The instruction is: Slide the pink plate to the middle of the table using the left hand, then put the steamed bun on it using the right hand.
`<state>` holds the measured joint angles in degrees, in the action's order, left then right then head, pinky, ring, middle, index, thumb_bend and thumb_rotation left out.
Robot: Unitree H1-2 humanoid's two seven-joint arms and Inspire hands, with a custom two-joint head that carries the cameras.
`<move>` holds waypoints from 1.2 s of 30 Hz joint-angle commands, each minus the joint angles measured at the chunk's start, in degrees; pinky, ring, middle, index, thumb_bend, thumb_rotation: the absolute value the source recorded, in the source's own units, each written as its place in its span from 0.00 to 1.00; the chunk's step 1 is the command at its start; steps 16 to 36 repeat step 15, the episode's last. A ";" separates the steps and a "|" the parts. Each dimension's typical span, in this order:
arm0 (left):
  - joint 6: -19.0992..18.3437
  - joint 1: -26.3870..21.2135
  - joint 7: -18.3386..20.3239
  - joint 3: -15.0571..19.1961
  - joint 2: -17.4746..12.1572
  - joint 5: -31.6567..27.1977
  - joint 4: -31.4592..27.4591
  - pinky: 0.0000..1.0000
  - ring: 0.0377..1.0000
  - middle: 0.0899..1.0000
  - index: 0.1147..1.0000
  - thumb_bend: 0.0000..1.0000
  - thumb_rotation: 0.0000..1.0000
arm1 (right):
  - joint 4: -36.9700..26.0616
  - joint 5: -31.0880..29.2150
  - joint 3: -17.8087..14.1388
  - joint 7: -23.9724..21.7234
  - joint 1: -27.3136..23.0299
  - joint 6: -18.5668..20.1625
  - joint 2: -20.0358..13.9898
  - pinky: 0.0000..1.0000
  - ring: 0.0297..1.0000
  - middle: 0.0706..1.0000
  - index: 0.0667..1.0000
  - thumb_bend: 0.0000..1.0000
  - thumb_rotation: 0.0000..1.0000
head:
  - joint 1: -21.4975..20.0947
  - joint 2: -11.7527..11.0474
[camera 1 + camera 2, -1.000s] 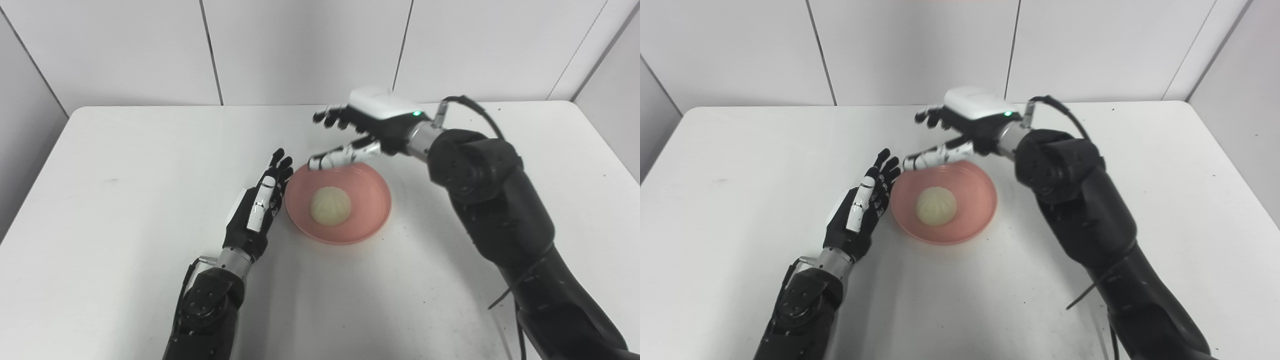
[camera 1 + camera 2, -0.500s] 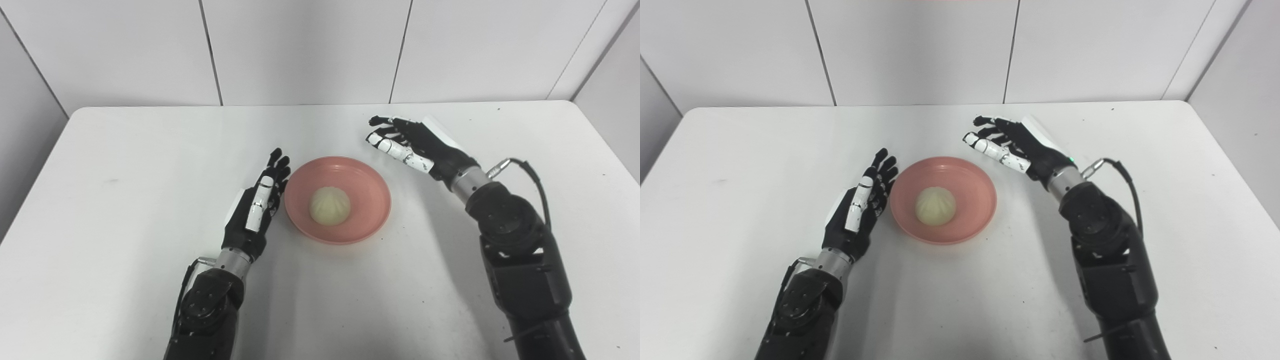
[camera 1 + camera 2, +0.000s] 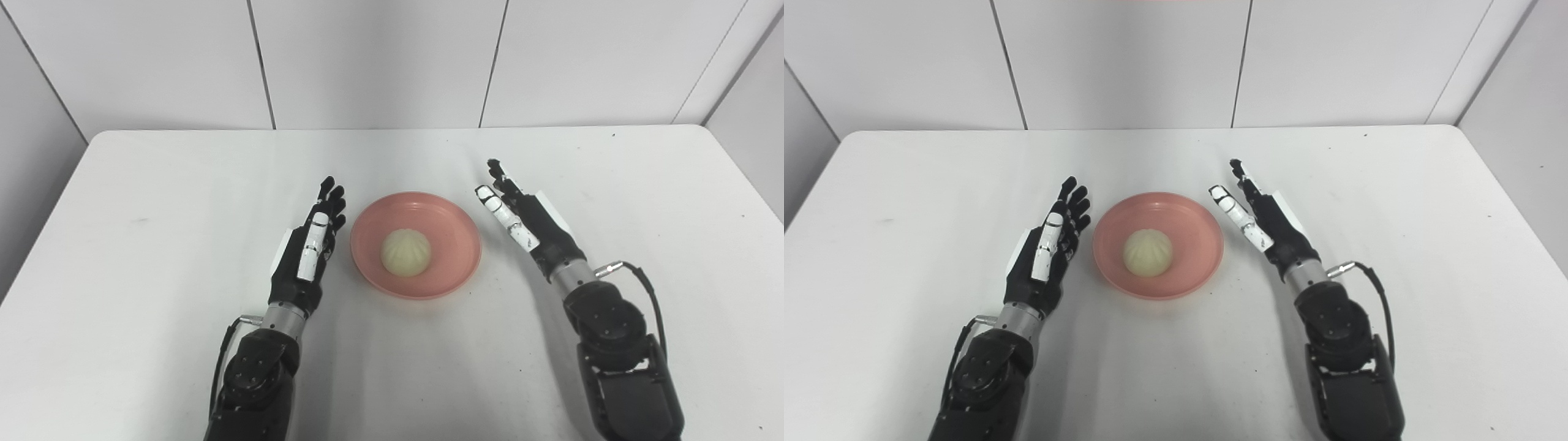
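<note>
The plate sits near the middle of the white desk. The bun rests at the plate's centre. The left hand lies just beside the plate's left rim, fingers extended, holding nothing. The right hand lies right of the plate, apart from it, fingers extended, empty.

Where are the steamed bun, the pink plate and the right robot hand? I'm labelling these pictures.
steamed bun [image 3: 405, 252], left eye view, top of the bun
pink plate [image 3: 456, 242], left eye view, bare inner surface right of the bun
right robot hand [image 3: 1268, 225], right eye view, middle of the hand
</note>
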<state>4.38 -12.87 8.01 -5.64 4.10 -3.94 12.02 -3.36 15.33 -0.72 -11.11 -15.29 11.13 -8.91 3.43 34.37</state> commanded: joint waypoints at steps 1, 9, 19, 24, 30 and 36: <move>2.36 4.53 -0.01 0.48 -1.58 0.56 4.42 1.00 1.00 1.00 1.00 0.51 1.00 | 0.19 -0.60 -0.12 3.88 -0.63 -6.56 0.76 1.00 1.00 1.00 1.00 0.49 1.00 | 0.29 -0.48; 2.89 5.74 -0.24 0.33 -1.66 1.14 3.90 1.00 1.00 1.00 1.00 0.51 1.00 | 6.85 -5.20 0.04 7.73 2.74 -14.70 3.34 1.00 1.00 1.00 1.00 0.37 1.00 | 1.29 -1.35; 3.72 7.04 -0.41 0.02 -2.05 2.11 3.03 1.00 1.00 1.00 1.00 0.49 1.00 | 8.50 -6.50 0.34 9.81 4.88 -15.33 4.92 1.00 1.00 1.00 1.00 0.35 1.00 | 2.49 -1.39; 3.72 7.04 -0.41 0.02 -2.05 2.11 3.03 1.00 1.00 1.00 1.00 0.49 1.00 | 8.50 -6.50 0.34 9.81 4.88 -15.33 4.92 1.00 1.00 1.00 1.00 0.35 1.00 | 2.49 -1.39; 3.72 7.04 -0.41 0.02 -2.05 2.11 3.03 1.00 1.00 1.00 1.00 0.49 1.00 | 8.50 -6.50 0.34 9.81 4.88 -15.33 4.92 1.00 1.00 1.00 1.00 0.35 1.00 | 2.49 -1.39; 3.72 7.04 -0.41 0.02 -2.05 2.11 3.03 1.00 1.00 1.00 1.00 0.49 1.00 | 8.50 -6.50 0.34 9.81 4.88 -15.33 4.92 1.00 1.00 1.00 1.00 0.35 1.00 | 2.49 -1.39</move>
